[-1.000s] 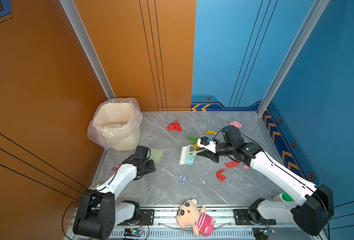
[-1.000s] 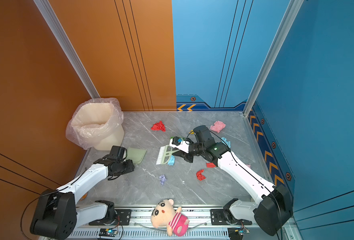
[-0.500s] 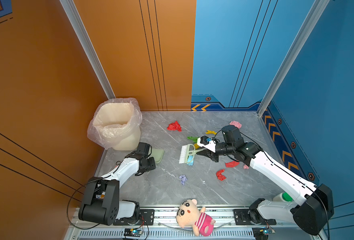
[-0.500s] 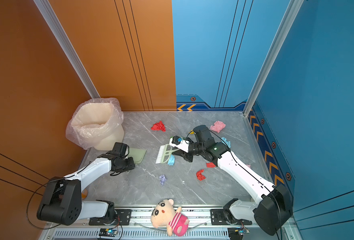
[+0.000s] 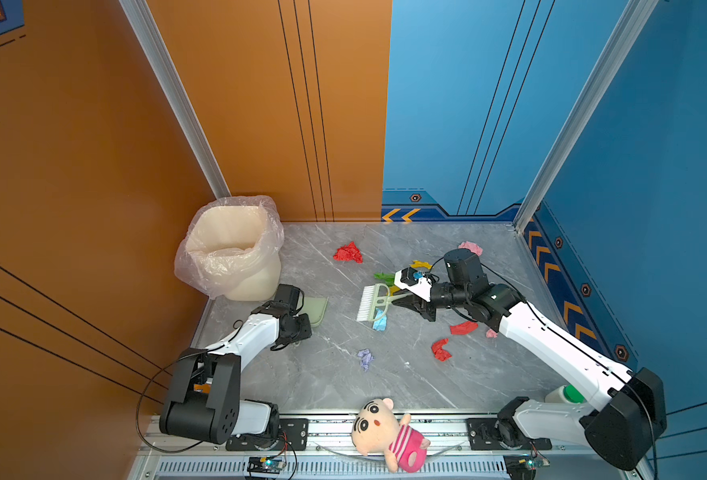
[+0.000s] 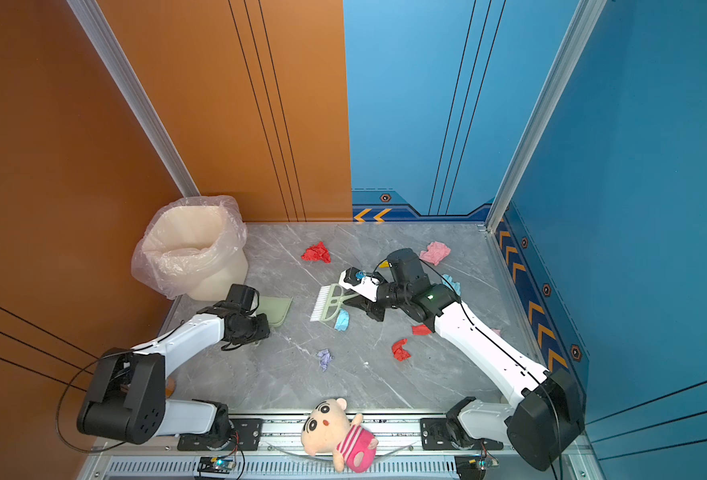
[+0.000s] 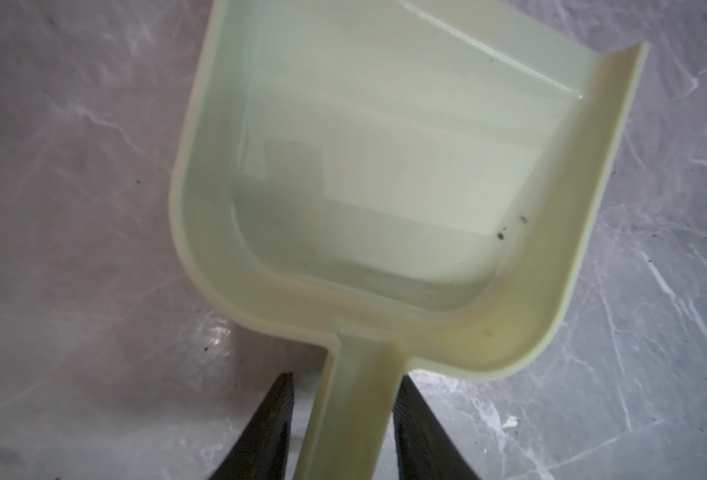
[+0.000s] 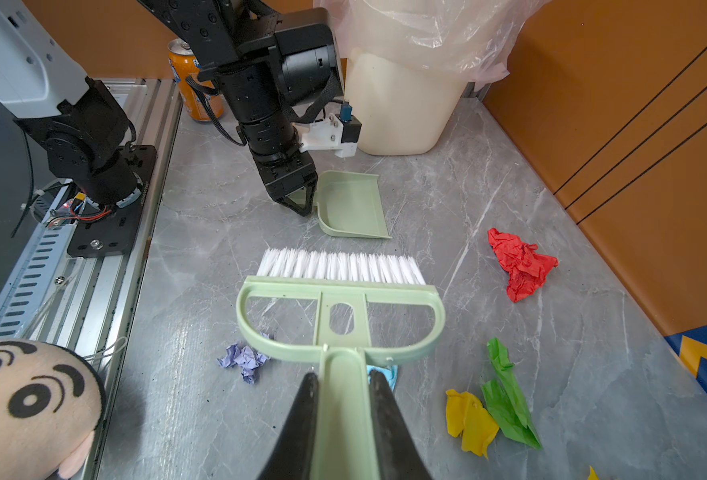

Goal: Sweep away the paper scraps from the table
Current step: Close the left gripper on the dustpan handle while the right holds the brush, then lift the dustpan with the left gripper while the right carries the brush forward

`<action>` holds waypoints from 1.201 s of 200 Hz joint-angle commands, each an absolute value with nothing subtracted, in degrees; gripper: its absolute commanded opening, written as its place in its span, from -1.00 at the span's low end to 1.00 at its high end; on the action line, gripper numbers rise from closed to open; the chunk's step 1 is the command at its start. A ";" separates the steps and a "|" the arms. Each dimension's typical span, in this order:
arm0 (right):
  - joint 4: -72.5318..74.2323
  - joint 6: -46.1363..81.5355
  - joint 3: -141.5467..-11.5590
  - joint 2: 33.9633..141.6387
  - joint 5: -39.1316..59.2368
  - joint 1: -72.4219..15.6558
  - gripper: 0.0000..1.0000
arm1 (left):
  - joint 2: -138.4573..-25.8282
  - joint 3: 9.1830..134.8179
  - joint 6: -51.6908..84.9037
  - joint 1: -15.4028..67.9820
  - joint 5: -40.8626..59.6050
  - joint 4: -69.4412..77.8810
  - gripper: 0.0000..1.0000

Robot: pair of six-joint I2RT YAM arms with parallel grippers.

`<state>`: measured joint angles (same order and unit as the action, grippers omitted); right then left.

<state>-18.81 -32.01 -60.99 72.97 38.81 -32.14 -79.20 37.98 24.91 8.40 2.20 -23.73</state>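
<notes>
scrap seemingly beside right end effector

Plastic-lined cream bin in the far left corner, pale green dustpan and 1 orange soda can near it; pink-striped plush doll lying at the front.

White arm links, chunky black joints

Orange panelled wall left, blue wall right; aluminium corner posts; yellow chevrons along the far base.
</notes>
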 commanded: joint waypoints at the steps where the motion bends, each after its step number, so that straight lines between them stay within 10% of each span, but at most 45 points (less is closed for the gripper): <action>1: -17.73 -30.81 -60.16 72.90 38.39 -31.72 -1.00 | -80.05 39.49 24.42 8.71 2.30 -23.52 -0.14; 240: -17.23 -29.84 -59.33 71.40 38.63 -30.84 -1.00 | -90.82 44.37 23.81 14.58 -5.01 -22.27 -0.31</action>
<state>-18.35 -31.03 -60.03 72.84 38.79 -31.11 -88.07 44.29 23.16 13.65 -3.99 -20.69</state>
